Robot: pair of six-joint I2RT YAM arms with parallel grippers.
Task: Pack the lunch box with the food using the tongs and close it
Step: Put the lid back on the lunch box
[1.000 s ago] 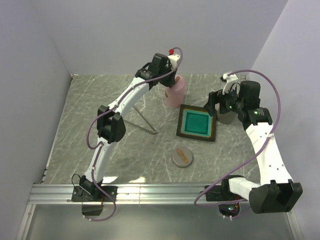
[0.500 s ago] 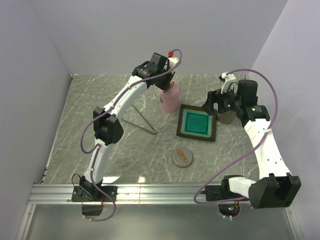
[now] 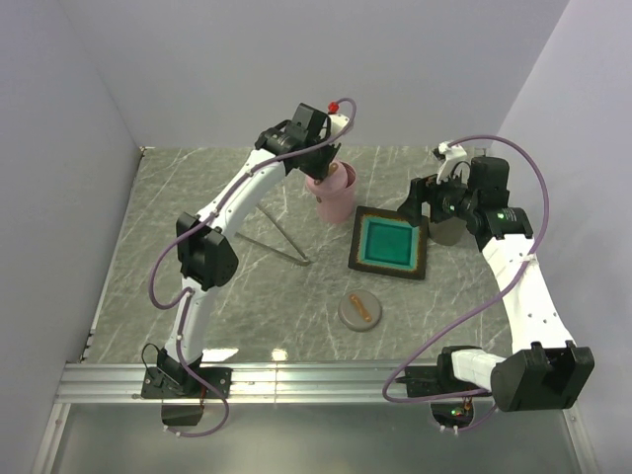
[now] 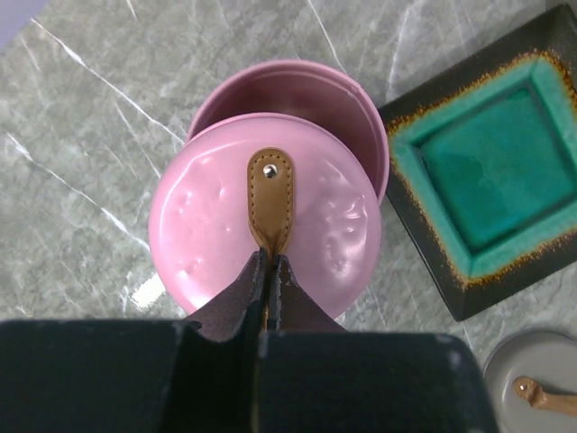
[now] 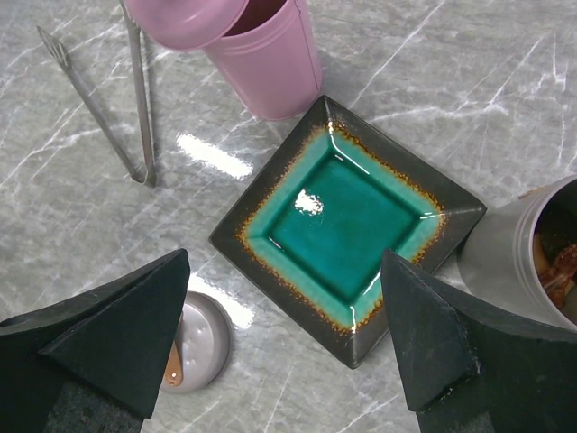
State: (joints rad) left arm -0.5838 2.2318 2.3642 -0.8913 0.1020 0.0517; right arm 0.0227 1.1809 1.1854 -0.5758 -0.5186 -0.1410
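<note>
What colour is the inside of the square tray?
The tray is teal inside, edged with speckled orange; clearest in the right wrist view.

No writing could be read in any view: the pink container [image 3: 336,204], the pink lid [image 4: 207,239] and the square teal tray [image 5: 347,225] carried no legible words, numbers, brands or signs.

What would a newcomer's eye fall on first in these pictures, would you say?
The pink lid stands out first, pinched by its brown tab in the shut left gripper just above the open pink container at the back of the table. Next comes the empty teal tray at centre right, the open right gripper hovering over it, with the tongs lying untouched to its left.
</note>
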